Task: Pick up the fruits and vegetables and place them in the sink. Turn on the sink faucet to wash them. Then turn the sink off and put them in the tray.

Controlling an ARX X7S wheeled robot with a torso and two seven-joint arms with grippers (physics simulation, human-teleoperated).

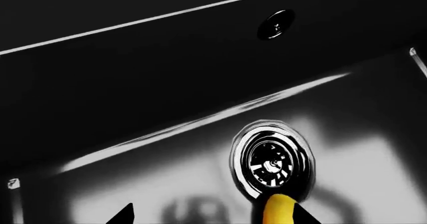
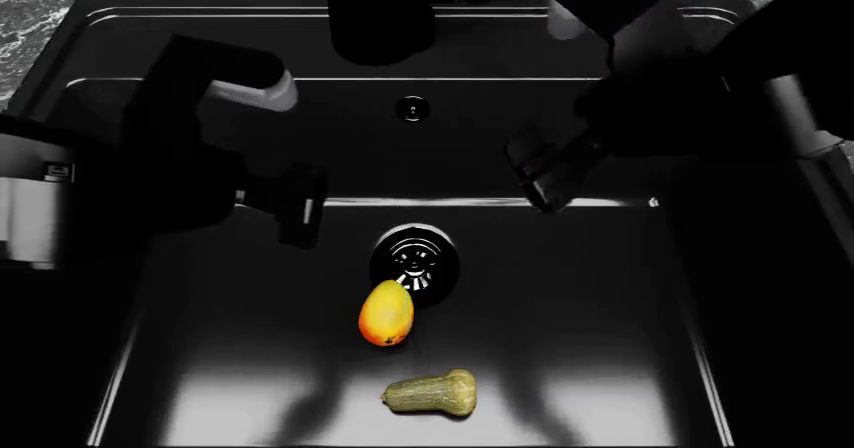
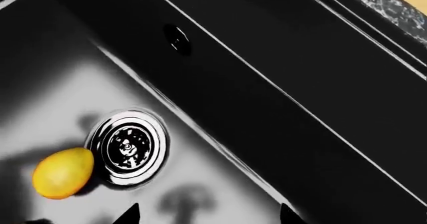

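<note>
**Produce in sink, washing still to do**

Mango [image 2: 386,313] lies just beside the drain [image 2: 415,258]; squash [image 2: 431,394] lies near it on the sink [image 2: 574,298] floor. Left gripper [image 2: 300,208] and right gripper [image 2: 541,173] hover empty; whether their jaws stand apart I cannot tell. Faucet [image 2: 380,13] and tray steps look pending.

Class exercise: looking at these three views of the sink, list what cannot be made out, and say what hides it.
1. Left hand, right hand: black on black, head view; open or shut unclear.
2. Faucet: head view's top edge cuts it off; water unclear.
3. Squash: outside both wrist views.
4. Mango: cut by left wrist view's edge.
5. Tray: in no view.
</note>
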